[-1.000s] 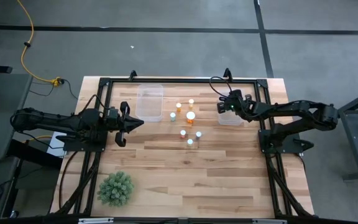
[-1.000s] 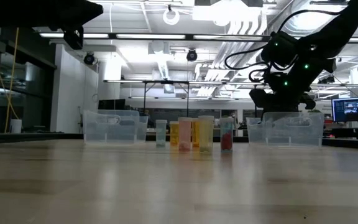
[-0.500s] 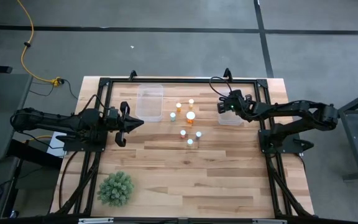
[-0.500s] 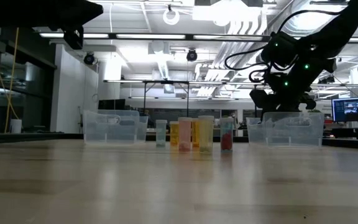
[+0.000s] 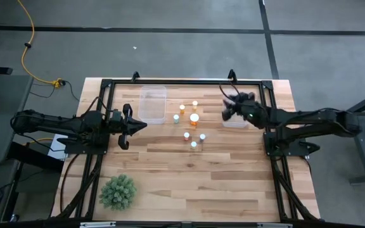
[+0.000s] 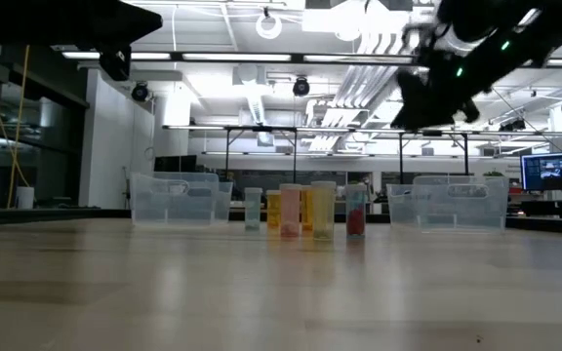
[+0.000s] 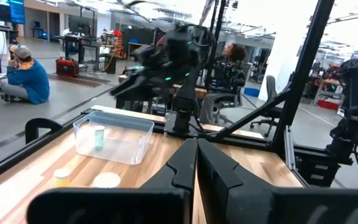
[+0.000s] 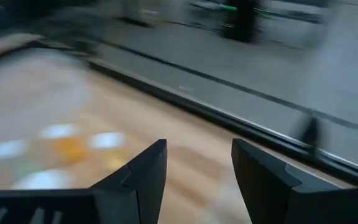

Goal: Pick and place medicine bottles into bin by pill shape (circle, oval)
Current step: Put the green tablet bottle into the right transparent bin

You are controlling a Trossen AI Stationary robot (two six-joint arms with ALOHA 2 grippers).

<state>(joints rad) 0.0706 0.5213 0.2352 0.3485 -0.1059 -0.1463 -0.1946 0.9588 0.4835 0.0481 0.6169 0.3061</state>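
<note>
The left gripper [image 5: 130,126] waits with fingers pressed together, the left bin [image 5: 152,103] just beyond its tips; the bottles [image 5: 191,125] stand upright in a cluster between the two grippers, long axes vertical; the right gripper [image 5: 232,106] hangs above the right bin [image 5: 236,120], fingers spread and empty; it looks the nearer arm, the bottles lying to its left.

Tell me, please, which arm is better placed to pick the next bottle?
Probably the right: the right gripper is open and empty above the right bin, near the medicine bottles. The left gripper is shut, waiting beside the left bin.
</note>
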